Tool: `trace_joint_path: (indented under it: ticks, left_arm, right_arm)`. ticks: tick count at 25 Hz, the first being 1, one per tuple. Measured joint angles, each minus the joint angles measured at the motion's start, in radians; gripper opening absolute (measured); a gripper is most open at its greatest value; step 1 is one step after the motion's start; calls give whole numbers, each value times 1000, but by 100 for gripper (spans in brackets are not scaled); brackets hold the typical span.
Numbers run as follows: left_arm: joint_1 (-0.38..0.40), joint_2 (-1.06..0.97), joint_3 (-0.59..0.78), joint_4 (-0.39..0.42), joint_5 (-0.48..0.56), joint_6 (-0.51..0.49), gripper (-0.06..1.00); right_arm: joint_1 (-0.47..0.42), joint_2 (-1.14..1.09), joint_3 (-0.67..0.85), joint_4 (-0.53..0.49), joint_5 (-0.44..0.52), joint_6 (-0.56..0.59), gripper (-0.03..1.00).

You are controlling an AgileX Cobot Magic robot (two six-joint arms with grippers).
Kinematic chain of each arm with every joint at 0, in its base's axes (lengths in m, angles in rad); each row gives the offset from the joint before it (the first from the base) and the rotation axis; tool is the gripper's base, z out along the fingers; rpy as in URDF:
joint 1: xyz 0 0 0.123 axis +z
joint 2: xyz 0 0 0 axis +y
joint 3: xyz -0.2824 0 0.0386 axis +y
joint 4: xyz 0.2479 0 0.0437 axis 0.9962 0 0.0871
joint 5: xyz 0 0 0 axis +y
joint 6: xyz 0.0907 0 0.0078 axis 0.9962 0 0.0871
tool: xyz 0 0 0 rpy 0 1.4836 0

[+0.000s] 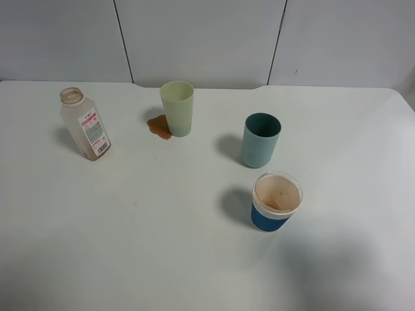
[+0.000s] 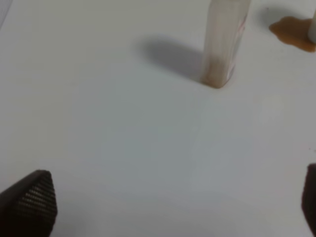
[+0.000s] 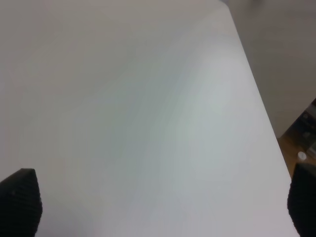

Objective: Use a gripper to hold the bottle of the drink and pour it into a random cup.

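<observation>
The clear bottle (image 1: 85,124) with a white and pink label stands capless at the table's back left. It also shows in the left wrist view (image 2: 224,44), with a little brown liquid at its bottom. The tall pale yellow-green cup (image 1: 177,107) stands at the back middle, right of the bottle. My left gripper (image 2: 170,202) is open and empty, well short of the bottle, with only its dark fingertips (image 2: 29,200) showing. My right gripper (image 3: 160,202) is open and empty over bare table. Neither gripper shows in the exterior view.
A brown spill (image 1: 159,126) lies on the table against the yellow-green cup's left foot, and shows in the left wrist view (image 2: 295,32). A teal cup (image 1: 260,139) stands right of centre. A blue-sleeved white cup (image 1: 277,201) stands nearer the front. The table's right edge (image 3: 256,89) shows.
</observation>
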Motion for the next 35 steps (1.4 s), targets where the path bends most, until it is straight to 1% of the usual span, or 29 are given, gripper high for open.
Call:
trace_joint_path:
  ticks: [35]
  left_arm:
    - [0, 0, 0, -2, 0, -2, 98]
  right_arm:
    - [0, 0, 0, 0, 0, 0, 99]
